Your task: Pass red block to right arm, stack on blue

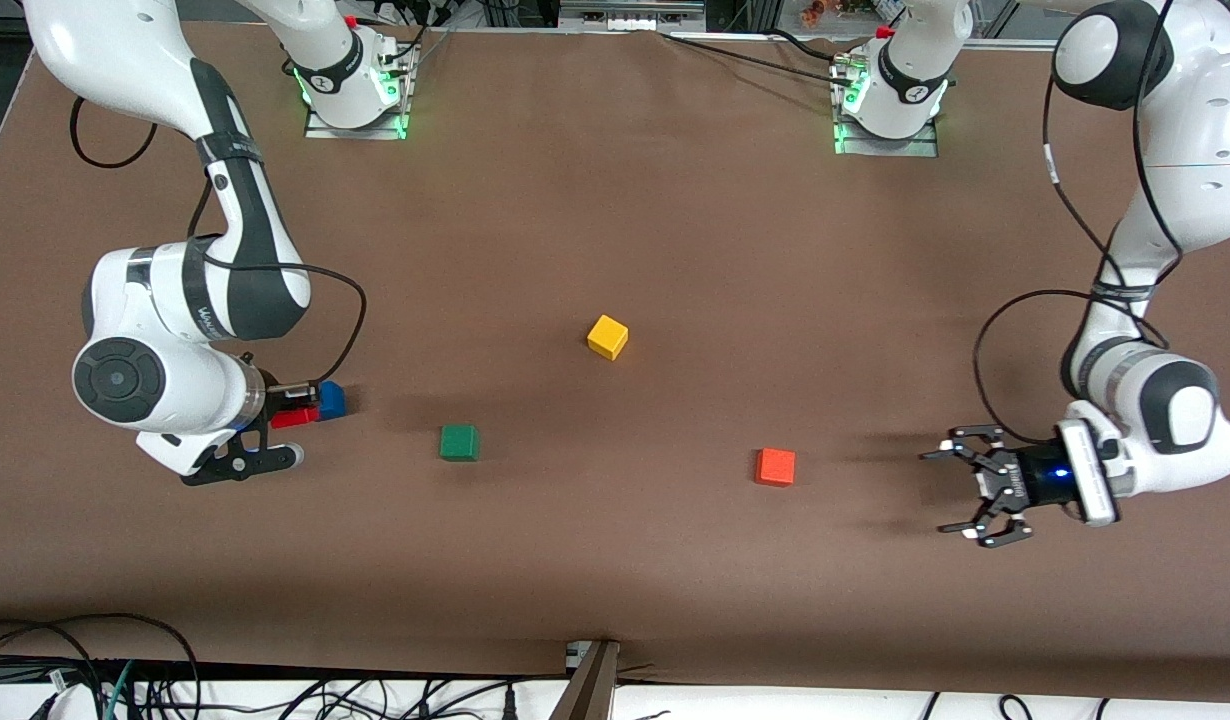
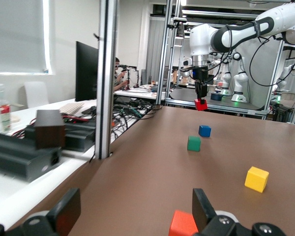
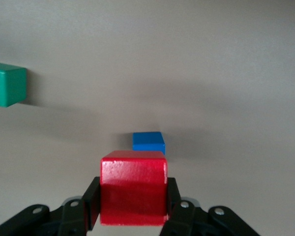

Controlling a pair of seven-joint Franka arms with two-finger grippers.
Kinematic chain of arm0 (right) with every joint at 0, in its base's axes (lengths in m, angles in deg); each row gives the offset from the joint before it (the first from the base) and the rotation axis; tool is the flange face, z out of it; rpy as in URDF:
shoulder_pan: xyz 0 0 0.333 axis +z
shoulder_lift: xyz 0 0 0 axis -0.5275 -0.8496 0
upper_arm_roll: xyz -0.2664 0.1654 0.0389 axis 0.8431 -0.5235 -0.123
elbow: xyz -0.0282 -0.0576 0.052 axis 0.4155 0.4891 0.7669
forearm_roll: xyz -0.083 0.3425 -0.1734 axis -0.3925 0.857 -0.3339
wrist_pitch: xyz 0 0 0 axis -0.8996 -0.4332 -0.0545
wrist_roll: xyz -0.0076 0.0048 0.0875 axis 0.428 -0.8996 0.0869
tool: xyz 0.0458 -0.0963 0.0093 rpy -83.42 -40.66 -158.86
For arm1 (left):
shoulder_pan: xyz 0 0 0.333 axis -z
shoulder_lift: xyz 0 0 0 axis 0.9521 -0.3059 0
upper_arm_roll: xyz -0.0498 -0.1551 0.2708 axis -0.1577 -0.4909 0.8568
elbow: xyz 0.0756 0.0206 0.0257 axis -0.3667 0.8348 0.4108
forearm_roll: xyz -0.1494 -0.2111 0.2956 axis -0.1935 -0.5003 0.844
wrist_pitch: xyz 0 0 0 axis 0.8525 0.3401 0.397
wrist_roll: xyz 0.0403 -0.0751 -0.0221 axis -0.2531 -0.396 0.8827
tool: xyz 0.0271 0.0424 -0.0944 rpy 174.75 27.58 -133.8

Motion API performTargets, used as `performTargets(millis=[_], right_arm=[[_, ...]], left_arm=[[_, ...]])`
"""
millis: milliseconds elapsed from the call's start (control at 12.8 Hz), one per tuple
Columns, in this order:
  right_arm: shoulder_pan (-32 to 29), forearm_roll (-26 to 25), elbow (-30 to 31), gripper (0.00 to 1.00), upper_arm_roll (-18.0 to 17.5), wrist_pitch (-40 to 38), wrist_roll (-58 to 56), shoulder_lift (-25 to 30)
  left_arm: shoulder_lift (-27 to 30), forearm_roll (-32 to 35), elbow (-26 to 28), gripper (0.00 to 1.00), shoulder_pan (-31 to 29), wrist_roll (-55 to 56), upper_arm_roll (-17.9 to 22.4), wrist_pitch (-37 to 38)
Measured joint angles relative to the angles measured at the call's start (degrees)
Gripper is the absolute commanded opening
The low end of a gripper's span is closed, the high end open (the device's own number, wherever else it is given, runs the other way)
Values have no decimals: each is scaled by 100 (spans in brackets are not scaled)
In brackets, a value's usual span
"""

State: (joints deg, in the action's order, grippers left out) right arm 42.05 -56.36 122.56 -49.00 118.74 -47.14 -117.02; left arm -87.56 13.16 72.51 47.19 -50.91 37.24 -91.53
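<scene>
My right gripper (image 1: 291,408) is shut on the red block (image 1: 295,416), whose sides sit squarely between the black fingers (image 3: 91,204). The red block (image 3: 132,187) hangs in the air over the table, high above the blue cube (image 3: 148,141) and clear of it. In the left wrist view the red block (image 2: 200,103) shows well above the blue cube (image 2: 204,130). The blue cube (image 1: 331,400) rests on the table at the right arm's end. My left gripper (image 1: 960,492) waits open and empty, raised at the left arm's end.
A green cube (image 1: 459,442) lies near the blue one, toward the table's middle. A yellow cube (image 1: 607,337) sits mid-table. An orange cube (image 1: 775,466) lies nearest my left gripper (image 2: 135,211). Cables hang off the table edge nearest the front camera.
</scene>
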Motion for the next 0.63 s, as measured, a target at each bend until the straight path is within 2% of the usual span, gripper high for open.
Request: performTargets(millis=[313, 549, 627], right_arm=[[-14, -3, 1235, 0, 52, 1268, -2, 473], [-23, -3, 2207, 0, 170, 2244, -42, 813], [-33, -3, 2462, 0, 203, 2539, -127, 884]], left_arm=[[3, 636, -81, 100, -229, -200, 977, 495], [70, 1496, -554, 100, -229, -421, 1473, 724], [112, 1737, -786, 100, -209, -423, 1746, 842]])
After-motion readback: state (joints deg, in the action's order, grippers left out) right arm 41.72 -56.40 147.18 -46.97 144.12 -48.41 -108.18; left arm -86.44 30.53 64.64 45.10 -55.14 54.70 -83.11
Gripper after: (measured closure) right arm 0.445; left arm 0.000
